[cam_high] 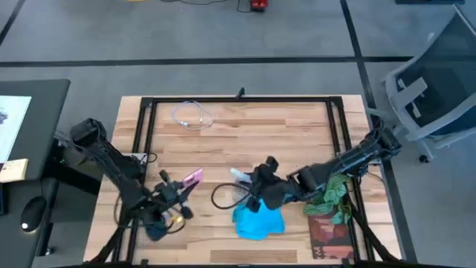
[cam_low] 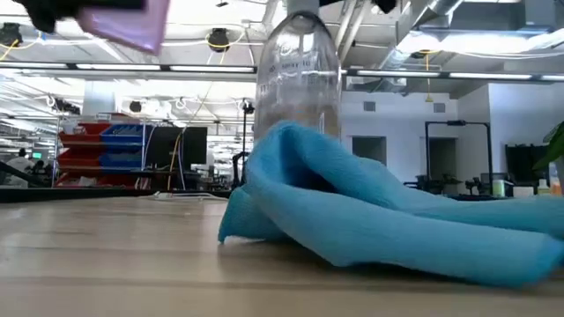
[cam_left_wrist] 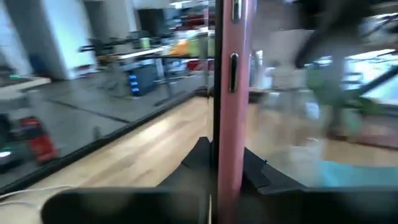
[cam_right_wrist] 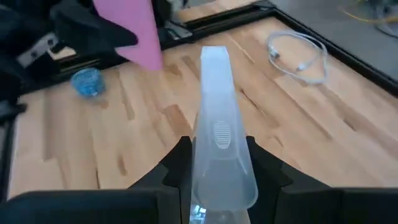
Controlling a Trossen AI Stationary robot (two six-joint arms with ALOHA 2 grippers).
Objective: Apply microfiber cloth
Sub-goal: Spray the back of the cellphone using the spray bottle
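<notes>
Microfiber cloth (cam_high: 258, 221) crumpled just beneath right claw (cam_high: 251, 195); claw gripping clear bottle (cam_right_wrist: 217, 143)

Left arm reaches inward from the left edge, its gripper (cam_high: 181, 190) with fingers (cam_left_wrist: 198, 163) clamped either side of a thin slab. Right arm extends from the right; its gripper (cam_high: 251, 190) fingers (cam_right_wrist: 176, 163) clasp a clear bottle between them.

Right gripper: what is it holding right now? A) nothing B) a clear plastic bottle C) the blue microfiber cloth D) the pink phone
B: the right gripper is clamped on a clear plastic bottle, while the microfiber cloth lies bunched on the table and the pink phone sits in the left gripper.
</notes>
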